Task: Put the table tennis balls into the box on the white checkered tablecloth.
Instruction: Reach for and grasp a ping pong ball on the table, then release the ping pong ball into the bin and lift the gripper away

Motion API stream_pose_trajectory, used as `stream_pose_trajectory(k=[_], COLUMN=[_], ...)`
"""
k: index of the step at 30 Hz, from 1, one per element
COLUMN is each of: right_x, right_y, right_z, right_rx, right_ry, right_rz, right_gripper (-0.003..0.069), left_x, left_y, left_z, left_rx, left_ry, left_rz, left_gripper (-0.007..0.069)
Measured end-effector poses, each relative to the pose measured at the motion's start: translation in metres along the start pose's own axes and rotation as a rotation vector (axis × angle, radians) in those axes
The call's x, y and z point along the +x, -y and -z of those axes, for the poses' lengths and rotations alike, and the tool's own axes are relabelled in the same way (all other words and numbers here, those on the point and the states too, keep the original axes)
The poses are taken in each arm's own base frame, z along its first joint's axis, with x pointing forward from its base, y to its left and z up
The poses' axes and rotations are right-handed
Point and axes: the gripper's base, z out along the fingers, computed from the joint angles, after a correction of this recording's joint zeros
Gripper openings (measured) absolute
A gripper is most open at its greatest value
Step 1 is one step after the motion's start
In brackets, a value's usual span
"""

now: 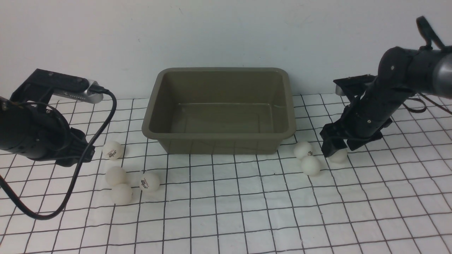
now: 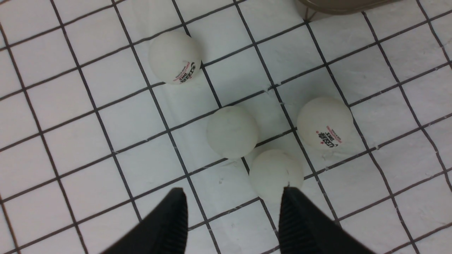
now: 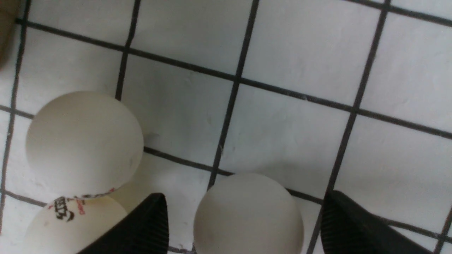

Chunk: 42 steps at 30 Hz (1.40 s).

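- Status: the olive-green rectangular plastic box [image 1: 219, 144] sits mid-cloth and is empty. All seven balls lie on the white checkered tablecloth [image 1: 226, 218]. By my reading the task is at its first pick.
- Right gripper [image 3: 243, 199]: the jaws are wide apart and straddle one small matte white plastic table tennis ball [image 3: 249, 215]. Cloth shows between the ball and each finger, so nothing is gripped yet.
- Target location: on the cloth just off the box's front right corner, the outermost of three balls there.
- Centre first. You want equal gaps on both sides before closing; an off-centre squeeze probably flicks a light, smooth sphere sideways.
- Go down until the ribbed pads face the ball's widest girth. Pads meeting above it would likely squirt the ball out.
- Close slowly and stop once the ball is seated. The shell looks thin and should need little force.
- Mind the plain neighbour ball [image 3: 84, 143] and the logo-printed neighbour ball [image 3: 70, 225]. They sit just beside the box-side finger, touching each other as far as this view shows. A brush there would set them rolling.
- Left gripper [image 2: 233, 197]: the jaws are apart and empty, over a cluster of four white balls [image 2: 232, 132] on the box's left. One fingertip overlaps the nearest plain ball [image 2: 275, 173] in the wrist view; the finger is well above it, not touching. Hold that arm off until the right pick is settled.
- For the carry: clear the flared rim, then release low over the box floor to limit bounce.
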Motion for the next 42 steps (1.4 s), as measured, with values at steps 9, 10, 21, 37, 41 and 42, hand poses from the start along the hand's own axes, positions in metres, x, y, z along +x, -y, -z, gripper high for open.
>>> stream_pose_trajectory(k=[9,10,21,37,41,42], right_x=[-0.004,-0.004,-0.008,-0.099,-0.1,-0.1], right_y=[0.0,0.0,0.0,-0.108,-0.128,-0.129], right_z=[-0.002,-0.002,0.007,0.104,0.053,0.049], right_rx=[0.007,0.01,0.015,-0.072,-0.067,-0.065], right_ry=[0.007,-0.003,-0.033,0.314,0.228,0.225], right_rz=[0.01,0.012,0.042,0.262,0.313,0.316], right_gripper=[0.043,0.0377,0.0354,0.0354,0.0354,0.0356], left_x=[0.0,0.0,0.0,0.0,0.0,0.0], left_y=[0.0,0.0,0.0,0.0,0.0,0.0], left_z=[0.0,0.0,0.0,0.0,-0.001,-0.001], left_rx=[0.0,0.0,0.0,0.0,0.001,0.001], left_ry=[0.0,0.0,0.0,-0.001,-0.002,-0.002], left_rz=[0.0,-0.001,-0.005,-0.008,-0.007,-0.007], left_gripper=[0.0324,0.0324,0.0324,0.0324,0.0324,0.0324])
